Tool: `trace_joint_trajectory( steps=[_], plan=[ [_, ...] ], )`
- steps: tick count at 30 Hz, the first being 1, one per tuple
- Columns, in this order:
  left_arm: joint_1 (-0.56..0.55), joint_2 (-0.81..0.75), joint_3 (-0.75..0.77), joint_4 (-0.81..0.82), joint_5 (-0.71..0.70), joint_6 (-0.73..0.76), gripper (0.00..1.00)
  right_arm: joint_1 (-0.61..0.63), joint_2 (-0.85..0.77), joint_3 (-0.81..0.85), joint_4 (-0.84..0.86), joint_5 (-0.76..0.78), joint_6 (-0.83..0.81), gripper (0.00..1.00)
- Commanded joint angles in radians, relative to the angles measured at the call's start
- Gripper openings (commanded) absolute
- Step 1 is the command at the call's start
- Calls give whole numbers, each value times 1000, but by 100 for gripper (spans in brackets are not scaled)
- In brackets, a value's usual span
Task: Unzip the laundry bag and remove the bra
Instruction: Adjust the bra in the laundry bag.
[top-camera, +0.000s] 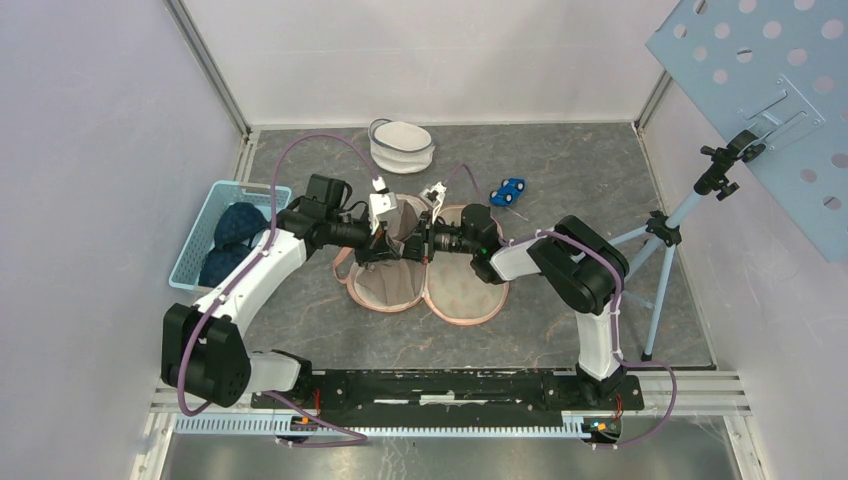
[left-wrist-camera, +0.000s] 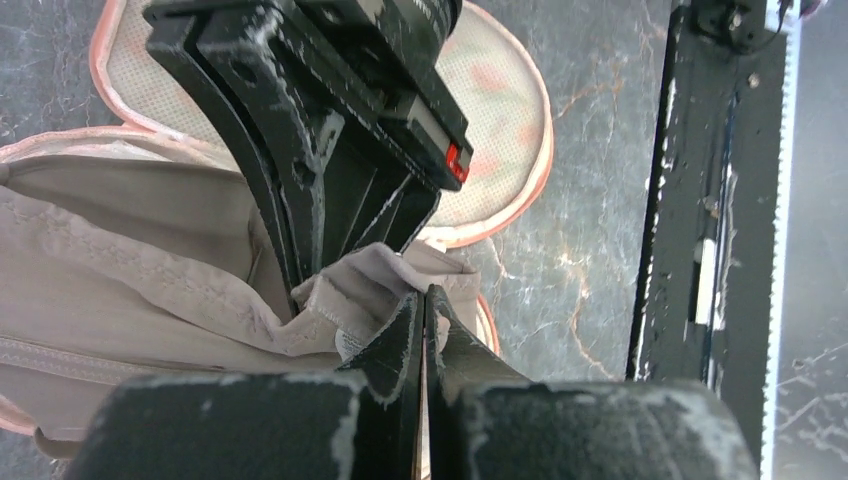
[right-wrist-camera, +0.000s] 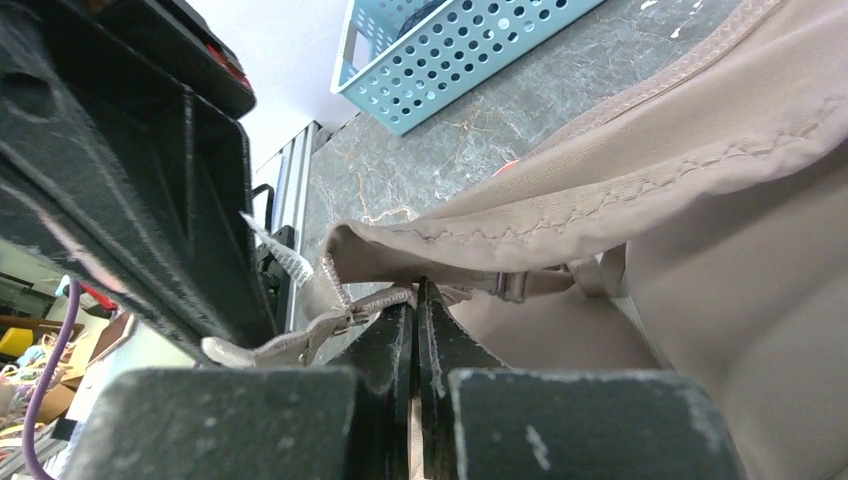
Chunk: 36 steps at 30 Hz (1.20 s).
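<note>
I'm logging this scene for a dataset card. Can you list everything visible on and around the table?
laundry bag: one, pink-rimmed mesh, opened flat at the table's middle
bra: one, beige, raised over the bag
basket: one, light blue, left side
fabric: count unclear, dark blue, inside the basket
pouch: one, white, round, back middle
toy car: one, blue, right of the pouch
tripod: one, pale blue legs, right side
panel: one, blue, perforated, on the tripod
left gripper: one, black, shut on the bra
right gripper: one, black, shut on the bra
</note>
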Motion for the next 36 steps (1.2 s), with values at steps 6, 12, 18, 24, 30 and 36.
trace_joint_trajectory(
  steps=[6,12,18,24,30,36],
  plan=[
    [32,-24,2,91,54,-130,2,7,-13,1,-31,3,-44,0],
    [67,23,9,61,-104,11,2,9,-64,-37,70,-60,10,0],
    [81,47,13,56,-83,31,2,8,-79,-61,145,-84,56,0],
    [27,2,34,-92,126,81,2,9,-35,-9,85,-35,30,0],
    [33,1,75,-222,168,138,2,3,-11,16,-46,18,-58,0],
    [83,11,107,-254,249,104,2,-7,-28,-9,-91,27,-91,0]
  ],
)
